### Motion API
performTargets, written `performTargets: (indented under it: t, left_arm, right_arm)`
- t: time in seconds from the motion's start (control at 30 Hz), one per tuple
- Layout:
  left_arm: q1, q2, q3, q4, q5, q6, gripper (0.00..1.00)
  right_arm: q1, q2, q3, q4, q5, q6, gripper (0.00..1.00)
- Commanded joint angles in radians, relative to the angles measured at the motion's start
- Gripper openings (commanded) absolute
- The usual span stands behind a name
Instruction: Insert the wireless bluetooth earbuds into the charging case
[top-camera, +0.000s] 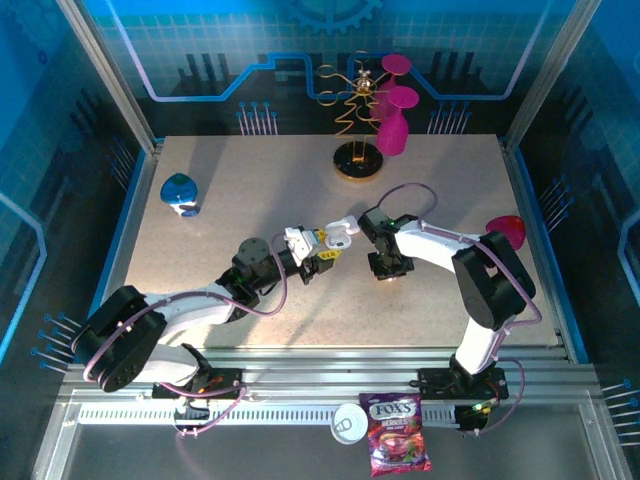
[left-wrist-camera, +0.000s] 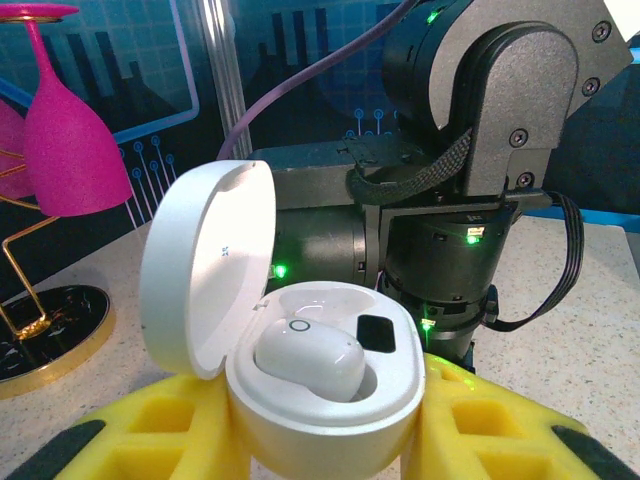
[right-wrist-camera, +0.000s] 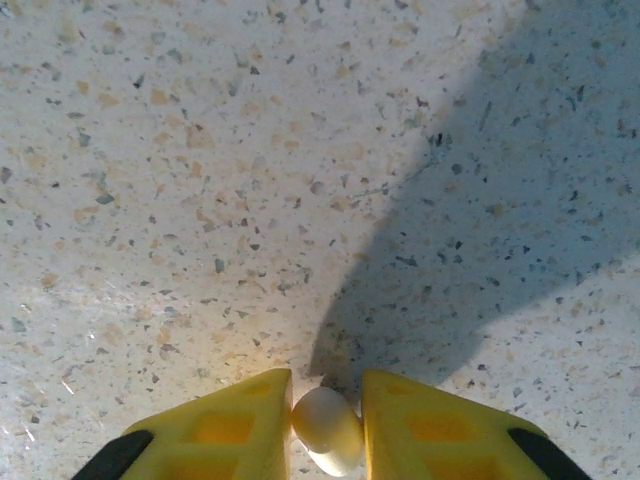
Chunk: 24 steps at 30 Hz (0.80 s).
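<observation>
Left arm: the left gripper (left-wrist-camera: 325, 440) is clamped on the charging case (left-wrist-camera: 330, 405). Its yellow fingers (left-wrist-camera: 150, 440) press the lower shell from both sides, and the opening faces up.
Case lid: the lid (left-wrist-camera: 205, 260) is flipped open to the left and stands roughly upright.
Inside the case: a seated earbud (left-wrist-camera: 308, 362) fills the nearer well. The empty well (left-wrist-camera: 345, 305) lies behind it, beside a dark contact patch (left-wrist-camera: 375, 332).
Right arm: the right gripper (right-wrist-camera: 327, 415) is closed around the loose earbud (right-wrist-camera: 327, 432), with a yellow finger touching each side. It points down at the speckled table (right-wrist-camera: 200, 200).
Lift: I cannot tell whether the loose earbud is clear of the surface.
Layout from above: the right gripper (top-camera: 388, 265) sits just right of the held case (top-camera: 340, 232), near it but apart.
Earbud handling: it is probably very light, hard and glossy. The rounded body could slip out from between the pads or twist.
Earbud grip: taking it across the widest part with a modest squeeze looks safest.
Case handling: it looks rigid and smooth, and the hinged lid might swing shut. The lower shell below the seam looks like the right place to hold it.
Insertion: the earbud likely has to be turned to match the well's shape.
</observation>
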Motion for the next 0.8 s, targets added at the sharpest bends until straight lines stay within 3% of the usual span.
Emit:
performTargets:
  t: [0.0, 0.33, 0.77]
  left_arm:
    - [-0.006, -0.022, -0.009, 0.008, -0.013, 0.023, 0.22]
    - [0.003, 0.003, -0.017, 0.038, -0.019, -0.024, 0.22]
    - [0.024, 0.072, 0.003, 0.056, 0.074, -0.095, 0.22]
  right_arm:
    - [0.004, 0.019, 0.025, -0.041, 0.022, -0.006, 0.21]
    - [-0.032, -0.082, 0.002, -0.016, -0.049, -0.019, 0.18]
    - [-0.093, -0.351, -0.025, 0.058, -0.436, -0.018, 0.19]
